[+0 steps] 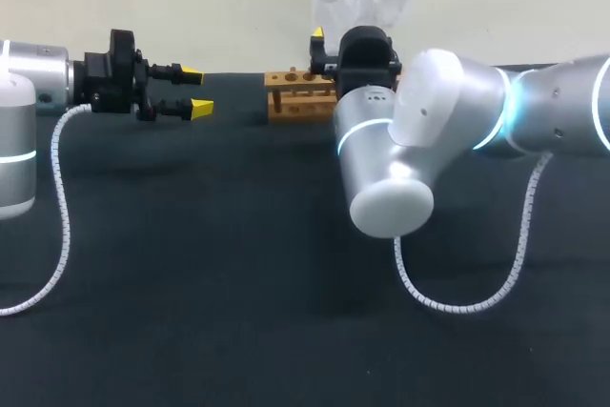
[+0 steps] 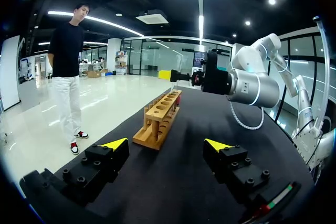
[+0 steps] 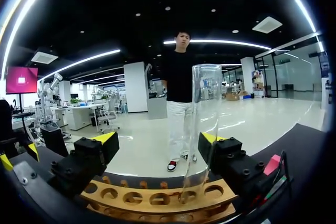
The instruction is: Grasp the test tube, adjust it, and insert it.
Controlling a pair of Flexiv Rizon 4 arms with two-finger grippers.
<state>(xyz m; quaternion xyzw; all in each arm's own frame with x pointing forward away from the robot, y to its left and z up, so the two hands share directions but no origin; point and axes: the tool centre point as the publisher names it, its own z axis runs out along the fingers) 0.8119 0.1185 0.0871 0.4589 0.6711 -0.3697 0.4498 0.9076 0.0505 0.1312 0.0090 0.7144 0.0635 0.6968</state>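
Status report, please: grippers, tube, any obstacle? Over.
Left gripper open, away from rack. Right gripper open, tube between its fingers. Tube upright in rack hole. No obstacle seen.

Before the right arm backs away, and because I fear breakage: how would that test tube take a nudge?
The test tube looks like clear, thin-walled glass, so it is probably fragile and slippery. It stands tall with its lower end seemingly in a hole of the wooden rack, so a nudge would likely tilt it rather than topple it. Lying free, its round body would probably roll.

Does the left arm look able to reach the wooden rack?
Probably yes: the left gripper is open, facing the rack with nothing between; the right gripper sits only at its far end.
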